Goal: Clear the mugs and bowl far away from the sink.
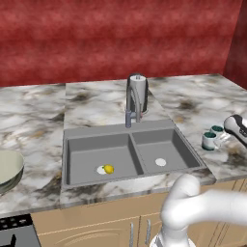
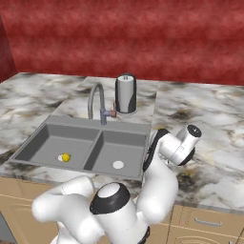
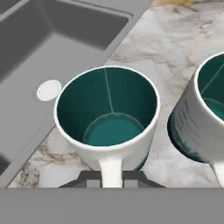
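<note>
The nearer mug (image 3: 107, 120) is seen directly ahead of the gripper (image 3: 111, 178), its handle pointing straight back between the dark fingertips (image 3: 89, 179), which are drawn in narrow on either side of it. The handle appears to be pinched, so the gripper is judged closed on this mug. A second mug (image 3: 203, 107) stands just beside the first, to the gripper's right in the hand view, apart from it. Both rest on the table (image 3: 175, 39), close to the rim of the sink (image 3: 52, 39), whose basin and round drain lie ahead and to the gripper's left. The bowl (image 1: 7, 169) is seen well apart, on the far side of the sink. The step in hand is judged to be the grasp of the first mug; a lift clear of the table is called for next, then carriage away from the sink without knocking the neighbouring mug.
</note>
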